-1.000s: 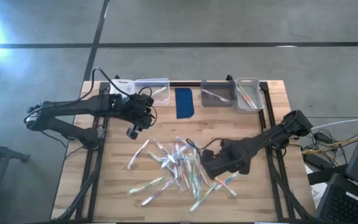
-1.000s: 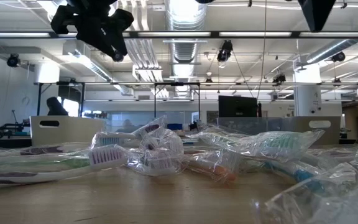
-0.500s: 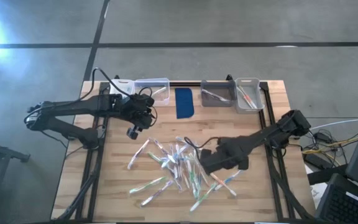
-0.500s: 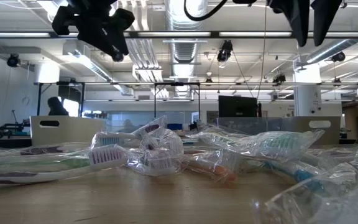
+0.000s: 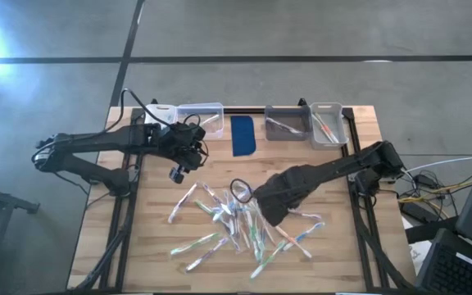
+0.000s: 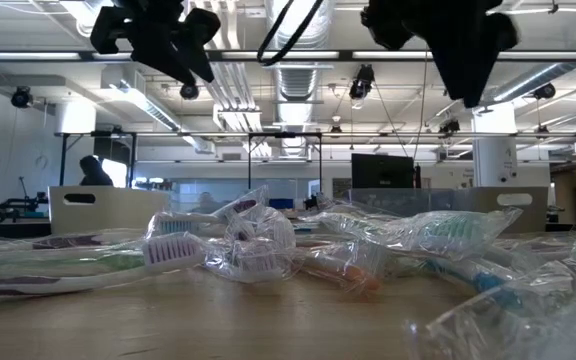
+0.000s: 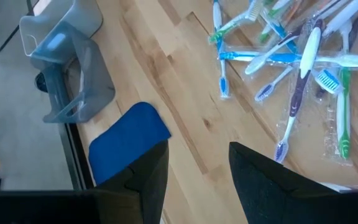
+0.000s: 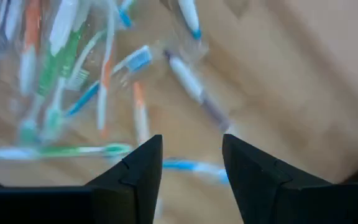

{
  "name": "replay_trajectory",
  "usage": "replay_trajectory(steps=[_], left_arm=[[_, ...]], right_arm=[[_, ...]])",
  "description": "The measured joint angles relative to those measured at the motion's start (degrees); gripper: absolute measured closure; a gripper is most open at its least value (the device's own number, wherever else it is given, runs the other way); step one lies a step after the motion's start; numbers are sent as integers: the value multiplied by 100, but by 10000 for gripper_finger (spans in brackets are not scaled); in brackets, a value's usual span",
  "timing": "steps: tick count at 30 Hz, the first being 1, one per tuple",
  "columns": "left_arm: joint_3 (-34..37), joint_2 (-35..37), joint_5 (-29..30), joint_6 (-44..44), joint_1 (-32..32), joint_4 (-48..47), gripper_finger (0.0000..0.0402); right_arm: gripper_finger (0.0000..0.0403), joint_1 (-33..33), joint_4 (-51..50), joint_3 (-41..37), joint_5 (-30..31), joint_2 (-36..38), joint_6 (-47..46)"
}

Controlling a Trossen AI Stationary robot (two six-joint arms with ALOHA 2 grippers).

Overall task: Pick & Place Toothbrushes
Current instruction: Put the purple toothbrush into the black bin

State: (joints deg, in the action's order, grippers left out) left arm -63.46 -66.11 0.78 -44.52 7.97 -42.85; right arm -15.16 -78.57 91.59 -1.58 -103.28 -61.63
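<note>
A: Toothbrushes (image 5: 234, 223), where are they sitting?
B: They are lying loose in a heap on the wooden table (image 5: 154, 254), middle to front, many in clear wrappers. Low view is showing them (image 6: 268, 250) piled close to the lens.

A: Anything gripping one?
B: No. The right gripper (image 5: 262, 205) is hanging over the heap's right side, fingers (image 8: 135, 174) parted with a gap between them, nothing in it. Its wrist view is looking down on green, blue and orange brushes (image 8: 73, 81), blurred.

A: Left one?
B: The left gripper (image 5: 179, 173) is hovering off the heap's back left corner, above bare wood. Fingers (image 7: 148, 174) are standing apart, empty too. Its camera is catching the brushes (image 7: 291, 56) farther off.

A: What's behind?
B: The blue pad (image 5: 243, 135) is lying at the back edge, centre. A clear bin (image 5: 203, 117) is sitting to its left, a grey bin (image 5: 287, 123) and another clear bin (image 5: 326, 123) to its right. Both right-hand bins are holding something thin, too small to tell.
</note>
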Motion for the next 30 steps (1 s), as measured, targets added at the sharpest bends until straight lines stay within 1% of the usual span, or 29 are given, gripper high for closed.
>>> replay_trajectory(steps=[3,5,6,8,11,13,19,25,30], left_arm=[[0,0,2,122,0,-2,227],[0,0,0,257,0,-17,227],[0,0,2,318,0,-20,227],[0,0,2,427,0,-20,227],[0,0,2,558,3,-20,227],[5,0,2,577,4,-19,227],[111,-4,4,575,9,11,227],[192,-9,7,593,9,-15,227],[192,-9,7,602,9,-9,227]], right_arm=[[226,29,-3,-7,225,0,1501],[220,23,-2,-13,388,0,2310],[217,16,1,-19,465,0,2577],[212,22,5,-58,608,0,2829],[206,47,-1,-240,767,2,2857],[204,50,58,-403,741,0,2839],[216,36,526,-918,343,-7,2835],[234,31,636,-1218,254,-7,2818],[238,31,815,-1448,104,-7,2650]])
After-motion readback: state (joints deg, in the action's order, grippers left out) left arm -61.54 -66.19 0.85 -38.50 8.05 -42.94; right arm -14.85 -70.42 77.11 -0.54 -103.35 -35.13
